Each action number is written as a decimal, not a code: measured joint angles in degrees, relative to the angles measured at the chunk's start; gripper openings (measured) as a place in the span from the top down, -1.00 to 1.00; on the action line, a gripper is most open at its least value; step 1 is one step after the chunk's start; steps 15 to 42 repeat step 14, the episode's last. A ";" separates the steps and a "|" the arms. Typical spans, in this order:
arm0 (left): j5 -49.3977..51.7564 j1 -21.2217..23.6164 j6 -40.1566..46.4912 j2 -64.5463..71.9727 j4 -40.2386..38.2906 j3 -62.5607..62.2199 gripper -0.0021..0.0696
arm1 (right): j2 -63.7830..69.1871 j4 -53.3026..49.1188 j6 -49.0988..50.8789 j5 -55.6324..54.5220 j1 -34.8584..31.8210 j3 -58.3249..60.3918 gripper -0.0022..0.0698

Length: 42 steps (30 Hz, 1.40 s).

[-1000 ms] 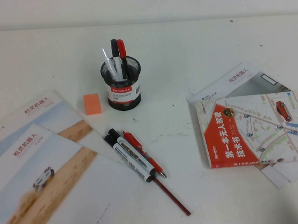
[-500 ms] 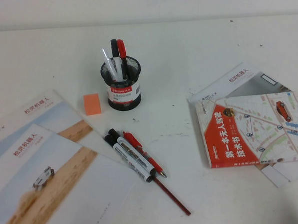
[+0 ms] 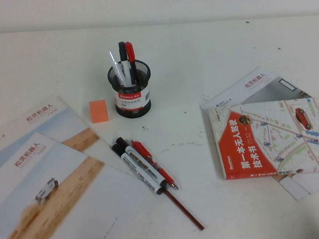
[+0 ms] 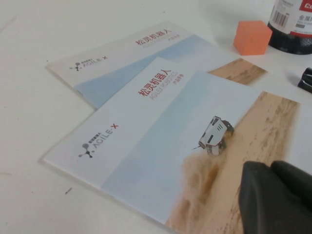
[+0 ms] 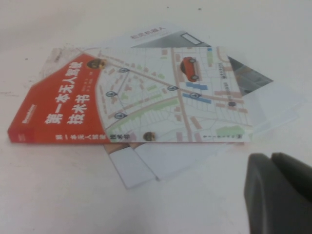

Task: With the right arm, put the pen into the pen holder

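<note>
The pen holder (image 3: 129, 89), a black mesh cup with a white and red label, stands at the table's middle back. The slim white pen (image 3: 115, 64) stands inside it, leaning left, next to a black-capped marker (image 3: 123, 54) and a red pen (image 3: 130, 54). The holder's base also shows in the left wrist view (image 4: 292, 24). Neither arm shows in the high view. My left gripper (image 4: 270, 168) is shut and empty over the brochures. My right gripper (image 5: 270, 158) is shut and empty over bare table near the book (image 5: 131, 97).
Two black-capped markers (image 3: 140, 166), a red pen (image 3: 154, 163) and a thin red stick (image 3: 185, 210) lie in front of the holder. An orange eraser (image 3: 98, 110) sits to its left. Brochures (image 3: 45, 179) cover the front left. The book (image 3: 273, 137) lies on papers at the right.
</note>
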 joint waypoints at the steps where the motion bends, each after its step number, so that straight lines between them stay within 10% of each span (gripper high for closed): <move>1: 0.00 0.00 0.00 0.00 0.00 0.00 0.94 | 0.00 0.00 0.00 0.00 -0.45 0.00 1.00; 42: 0.00 0.00 0.00 0.00 0.00 0.00 0.94 | 0.00 0.03 -0.19 0.12 -2.55 0.00 1.00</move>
